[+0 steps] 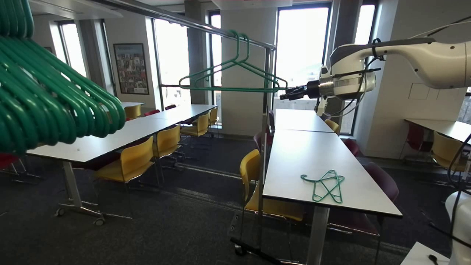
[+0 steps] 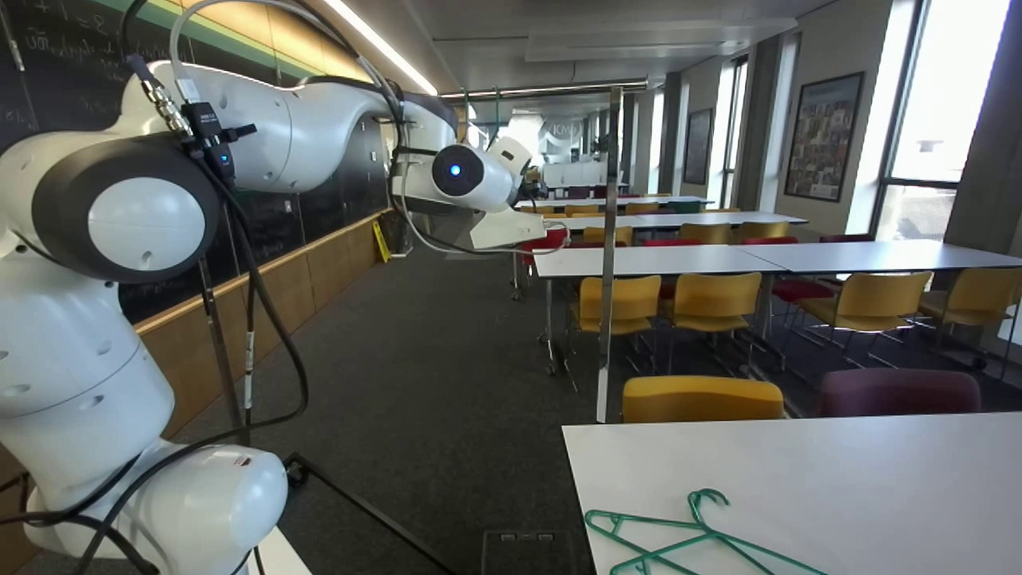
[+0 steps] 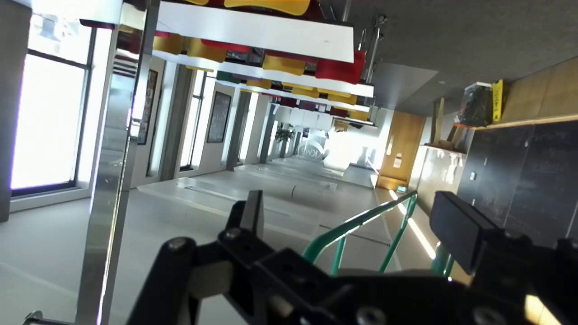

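Note:
My gripper (image 3: 347, 198) is open in the wrist view, its black fingers wide apart with nothing clamped between them. Part of a green hanger (image 3: 356, 222) shows in the gap between the fingers. In an exterior view, two green hangers (image 1: 232, 89) hang from a metal rail (image 1: 206, 26) near its end. The gripper (image 1: 289, 94) is at their lower corner on the post side; I cannot tell if it touches them. In an exterior view the hanger hooks (image 2: 497, 112) show faintly, and the fingers are mostly hidden behind the wrist.
The rail's upright post (image 1: 263, 176) stands close to the gripper; it shows in the wrist view (image 3: 108, 203). A bunch of green hangers (image 1: 55, 99) hangs near the camera. Green hanger pieces (image 1: 328, 186) lie on a white table (image 1: 294, 154). Yellow chairs (image 1: 250, 165) stand beside it.

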Controlling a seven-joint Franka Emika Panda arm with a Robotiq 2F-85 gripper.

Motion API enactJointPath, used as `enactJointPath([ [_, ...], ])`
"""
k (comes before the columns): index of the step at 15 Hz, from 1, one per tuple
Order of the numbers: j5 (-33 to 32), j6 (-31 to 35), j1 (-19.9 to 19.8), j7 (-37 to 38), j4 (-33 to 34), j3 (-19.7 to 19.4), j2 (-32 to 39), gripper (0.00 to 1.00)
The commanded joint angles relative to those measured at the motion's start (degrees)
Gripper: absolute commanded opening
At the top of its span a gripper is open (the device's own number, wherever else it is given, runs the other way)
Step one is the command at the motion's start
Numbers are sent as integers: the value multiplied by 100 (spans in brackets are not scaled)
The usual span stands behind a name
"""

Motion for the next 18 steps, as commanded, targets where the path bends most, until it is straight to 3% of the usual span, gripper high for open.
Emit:
enactJointPath([
  [1,793,-442,154,-711,233,-285,0,100],
  [7,1017,-891,113,-1021,193,-392,103,100],
  [18,1367,-1096,115,-2135,391,-352,76,98],
])
